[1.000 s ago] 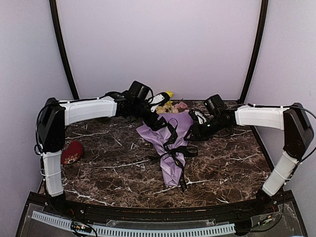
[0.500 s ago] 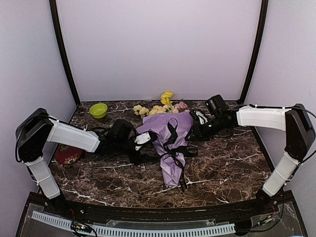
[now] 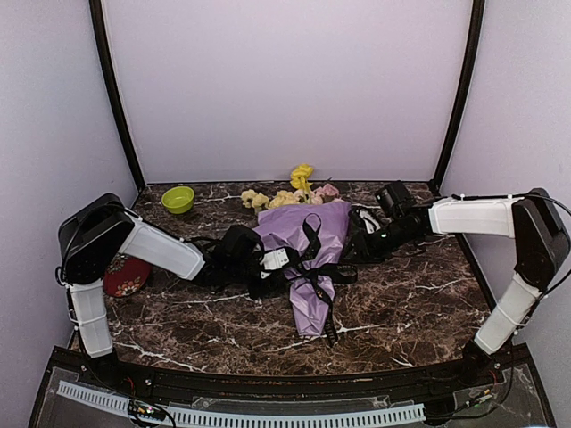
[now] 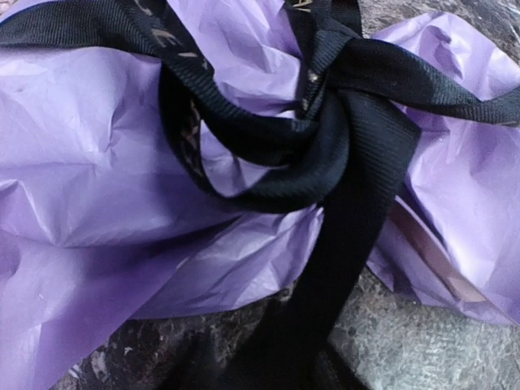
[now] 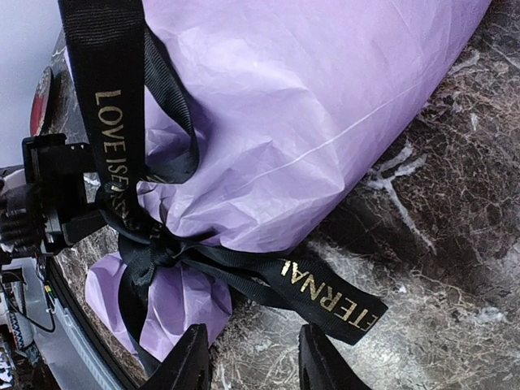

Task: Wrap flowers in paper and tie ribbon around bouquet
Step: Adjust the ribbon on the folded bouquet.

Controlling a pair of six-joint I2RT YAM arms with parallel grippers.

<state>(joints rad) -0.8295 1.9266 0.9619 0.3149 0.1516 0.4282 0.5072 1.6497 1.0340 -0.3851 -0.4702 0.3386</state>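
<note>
Top external view: the bouquet point(image 3: 308, 254) lies at the middle of the tabletop point(image 3: 419, 303), with its blooms toward the far edge and its narrow tip toward the near edge. The flowers point(image 3: 290, 194), yellow, cream and pink, poke out of a cone of crinkled lilac paper point(image 3: 332, 223). A black ribbon point(image 3: 323, 270) with pale lettering crosses the cone and is tied loosely on itself, its ends trailing.

Wrapping looks done, and tying seems to be the step in hand. The next move probably calls for gripping the loose ends and pulling them snug, gently, since thin paper tears.

The left tool point(image 3: 270, 261) sits against the cone's left side; I cannot tell whether it is grasping anything. The right tool point(image 5: 258, 361) hovers at the right side, released, with its fingers apart over bare stone. A green bowl point(image 3: 178, 199) sits near the far left corner.
</note>
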